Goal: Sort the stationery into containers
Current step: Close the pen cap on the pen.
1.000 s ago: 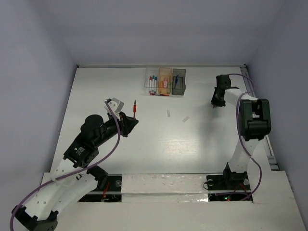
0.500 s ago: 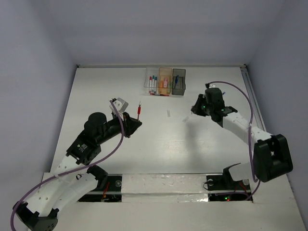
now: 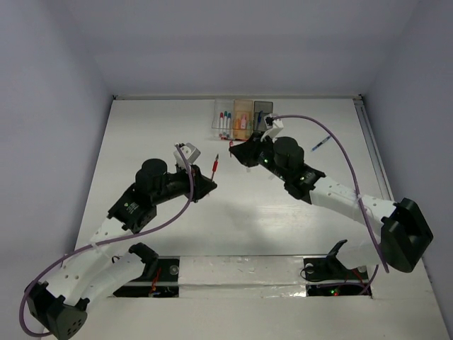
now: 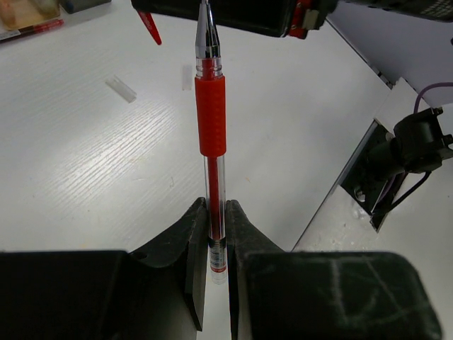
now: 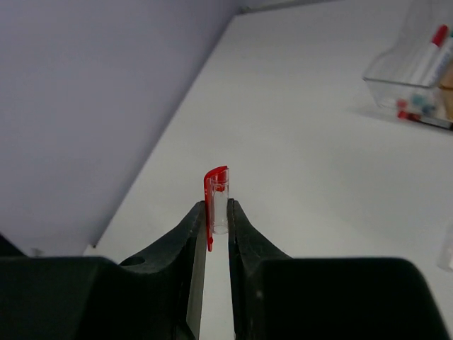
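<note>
Sorting is judged partly done. Several markers (image 3: 225, 122) lie in the clear bin (image 3: 216, 112). The orange bin (image 3: 243, 106) holds small items, and the grey bin (image 3: 262, 107) holds a blue pen, though it is partly covered by the right arm. All three bins sit at 12 o'clock on the surface (image 3: 297, 212).

A red pen (image 4: 211, 113) is clamped by its tail in the left pincer (image 4: 212, 212). A red cap (image 5: 216, 193) is pinched in the right pincer (image 5: 216, 212). The two are held close together above the middle of the surface, so a capping step is judged to be in hand.

Left to sort, by this judgement, are that pen, a blue pen (image 3: 320, 144) lying at 3 o'clock of the right pincer, a pale block (image 4: 121, 89) and a red-tipped pen (image 4: 35, 29) beside the bins.

The blue pen and the whole row of bins are shown only from above. The cap's clear body is shown only by the right wrist view. The pen's uncapped metal tip, aimed toward the cap, is shown best by the left wrist view.
</note>
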Motion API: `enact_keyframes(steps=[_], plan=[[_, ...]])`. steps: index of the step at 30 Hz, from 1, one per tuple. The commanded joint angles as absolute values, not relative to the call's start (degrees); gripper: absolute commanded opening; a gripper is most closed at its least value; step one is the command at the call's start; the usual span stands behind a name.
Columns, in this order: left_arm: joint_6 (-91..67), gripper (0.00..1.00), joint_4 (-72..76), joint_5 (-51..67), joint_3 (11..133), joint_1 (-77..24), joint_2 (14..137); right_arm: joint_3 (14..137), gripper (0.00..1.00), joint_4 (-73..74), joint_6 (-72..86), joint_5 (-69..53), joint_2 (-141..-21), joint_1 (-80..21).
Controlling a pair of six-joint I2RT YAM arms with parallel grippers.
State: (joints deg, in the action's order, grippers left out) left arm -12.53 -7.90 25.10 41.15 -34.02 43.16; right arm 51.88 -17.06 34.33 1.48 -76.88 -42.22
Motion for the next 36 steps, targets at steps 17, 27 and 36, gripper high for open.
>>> enact_keyframes(steps=[17, 27, 36], plan=[[-13.45, 0.0, -4.13, 25.14, 41.75, -33.31, 45.35, 55.46, 0.01, -41.3, 35.95, 7.56, -79.98, -51.33], [-14.06, 0.0, -4.13, 24.44, 41.66, -31.03, 45.62, 54.06, 0.01, -43.15, 35.59, 8.0, -78.84, -52.38], [-14.5, 0.0, -3.69, 23.82, 41.4, -29.97, 44.47, 53.53, 0.02, -43.24, 36.12, 7.82, -79.01, -52.38]])
